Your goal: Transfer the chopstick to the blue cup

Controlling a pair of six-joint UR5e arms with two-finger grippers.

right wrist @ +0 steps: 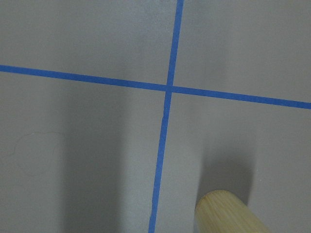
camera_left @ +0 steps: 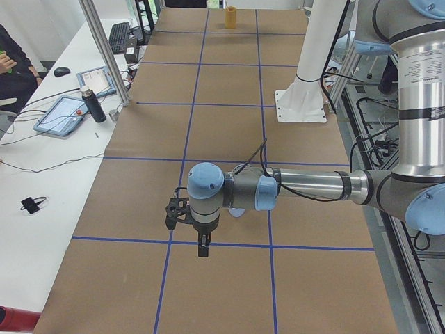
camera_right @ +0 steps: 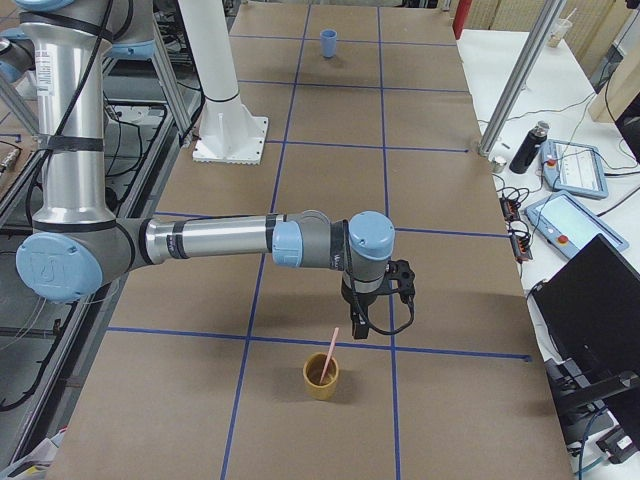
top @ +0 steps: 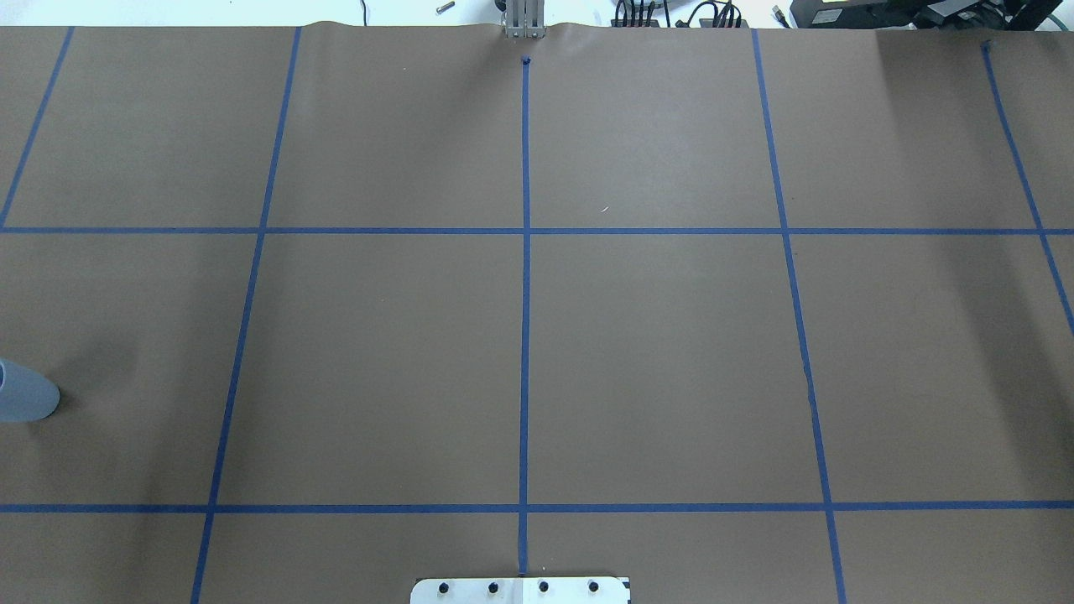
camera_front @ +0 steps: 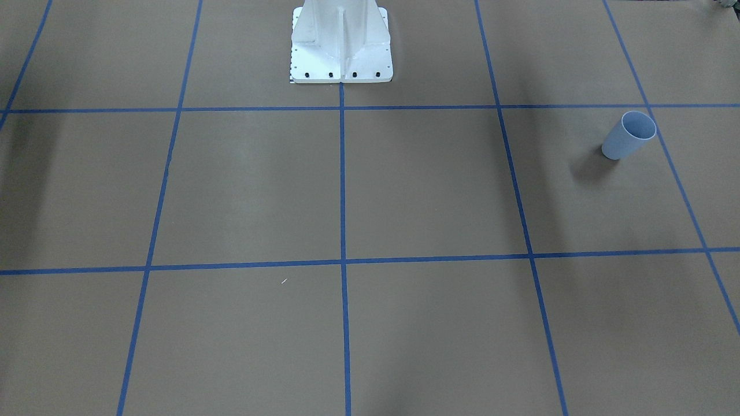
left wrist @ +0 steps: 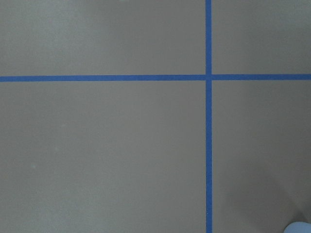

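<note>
The blue cup (camera_front: 629,136) stands upright on the brown table, at the left edge of the overhead view (top: 25,401); its base also shows in the left wrist view (left wrist: 301,228). A pale pink chopstick (camera_right: 333,348) leans in a tan wooden cup (camera_right: 322,377), which also shows in the right wrist view (right wrist: 228,213). My right gripper (camera_right: 362,322) hangs just beyond that cup, close to the stick's top. My left gripper (camera_left: 201,245) hangs over the table beside the blue cup (camera_left: 236,212), which the arm mostly hides. I cannot tell whether either gripper is open or shut.
The white robot base (camera_front: 341,46) stands at the table's middle edge. A tiny white fleck (camera_front: 284,281) lies on the table. Blue tape lines grid the table. Tablets and a bottle (camera_left: 92,104) sit on the side desk.
</note>
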